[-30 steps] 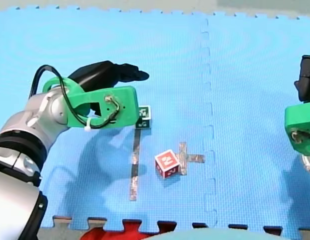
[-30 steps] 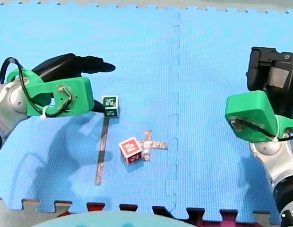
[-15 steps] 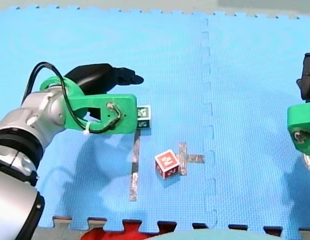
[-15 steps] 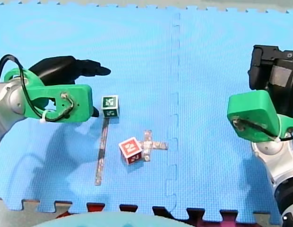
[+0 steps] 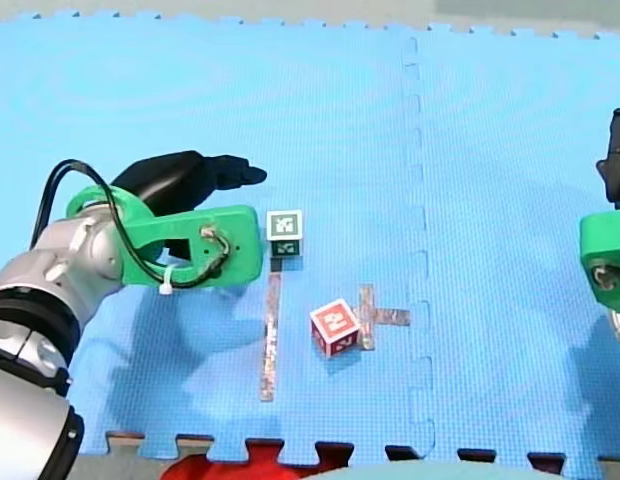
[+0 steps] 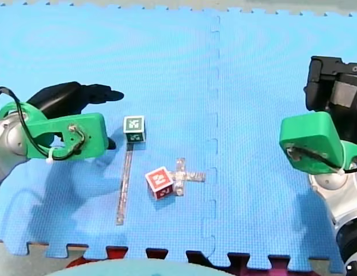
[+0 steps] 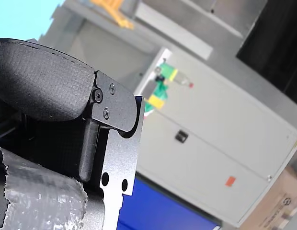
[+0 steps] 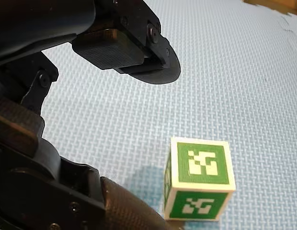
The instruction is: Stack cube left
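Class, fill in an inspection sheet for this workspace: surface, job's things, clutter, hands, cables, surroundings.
Surface: blue foam mat of interlocking tiles.
Job's things: green cube at the far end of a long tape strip; red cube nearer, apart from it, beside a tape cross; not stacked.
Clutter: nothing seen.
Hands: left hand left of the green cube, holding nothing; right hand at the right edge, away from both cubes.
Cables: black cable looped at the left wrist.
Surroundings: grey cabinet in the first wrist view.
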